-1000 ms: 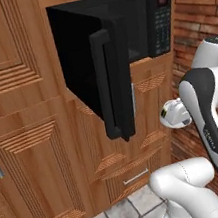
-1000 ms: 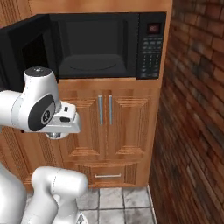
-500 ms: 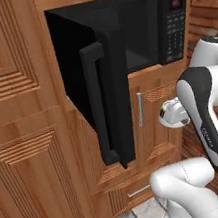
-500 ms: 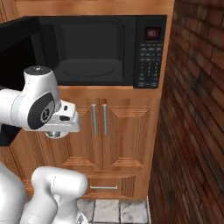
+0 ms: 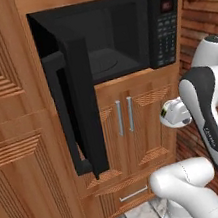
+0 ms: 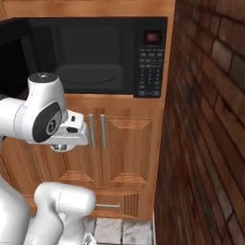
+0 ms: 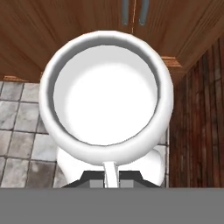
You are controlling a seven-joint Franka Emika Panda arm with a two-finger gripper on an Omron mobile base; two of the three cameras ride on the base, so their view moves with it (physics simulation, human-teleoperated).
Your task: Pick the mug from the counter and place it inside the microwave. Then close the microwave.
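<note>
The white mug (image 7: 105,100) hangs mouth toward the hand camera, and my gripper (image 7: 110,177) is shut on its handle. In the left base view the mug (image 5: 174,113) peeks out beside my dark forearm, below and right of the microwave (image 5: 113,34). The microwave's black door (image 5: 77,106) is swung open to the left, and the dark cavity with its turntable is bare. From the right base view the microwave (image 6: 95,52) sits above my hand, with its keypad (image 6: 150,67) to the right. The counter is out of view.
Wooden cabinet doors with metal handles (image 5: 126,123) sit under the microwave, with a drawer below them. A brick wall (image 6: 210,119) closes off the right side. Tall wooden panels (image 5: 12,123) stand to the left. Grey floor tiles (image 7: 22,131) lie beneath the mug.
The whole picture has shifted in both base views, so the base has moved along the cabinets toward the microwave. The arm keeps the same pose with the mug in its grip.
</note>
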